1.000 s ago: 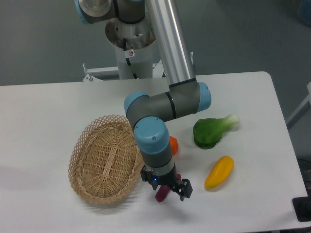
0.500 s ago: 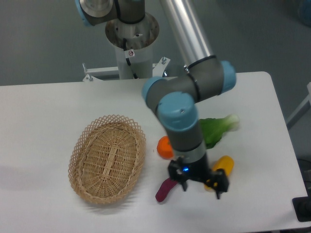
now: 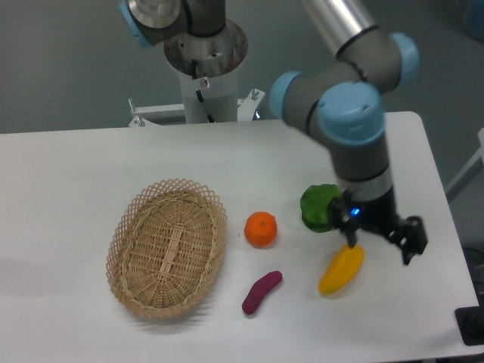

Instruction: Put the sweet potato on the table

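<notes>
Where the sweet potato (image 3: 262,292) lies on the white desk (image 3: 76,174), an orange (image 3: 260,229) sits just above and a wicker basket (image 3: 167,247) lies left. The gripper (image 3: 382,244) hovers spread, empty, over a yellow fruit (image 3: 340,270). No readable writing.

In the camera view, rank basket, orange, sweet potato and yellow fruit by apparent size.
1. basket, clearly largest
2. yellow fruit
3. sweet potato and orange: too alike to rank; the potato is longer, the orange fuller.

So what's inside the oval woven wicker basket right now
Nothing visible: the oval woven wicker basket shows only its bare weave. The slim purple sweet potato lies outside, on the white table.
</notes>
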### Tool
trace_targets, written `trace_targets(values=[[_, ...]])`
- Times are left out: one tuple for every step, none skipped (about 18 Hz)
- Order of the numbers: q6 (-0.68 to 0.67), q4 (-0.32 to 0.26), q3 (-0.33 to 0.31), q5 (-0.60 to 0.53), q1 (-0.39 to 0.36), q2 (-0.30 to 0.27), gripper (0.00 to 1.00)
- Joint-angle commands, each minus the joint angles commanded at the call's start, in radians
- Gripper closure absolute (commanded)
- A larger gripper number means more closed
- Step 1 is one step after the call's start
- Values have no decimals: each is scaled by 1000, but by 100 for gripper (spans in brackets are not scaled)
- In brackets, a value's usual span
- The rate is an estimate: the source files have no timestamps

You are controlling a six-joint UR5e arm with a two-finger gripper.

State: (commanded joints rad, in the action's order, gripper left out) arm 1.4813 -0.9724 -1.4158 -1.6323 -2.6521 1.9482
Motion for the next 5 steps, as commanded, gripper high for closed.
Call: trace_targets(values=[[43,-9,-9,21,-24,-8,0],[77,-11,-17,47,-41,-15,0],[95,-11,-25,72,-54,-25,0],[102,-11,-32,87,-65,-38,0],[103,-11,-38,94,-68,-45,0]])
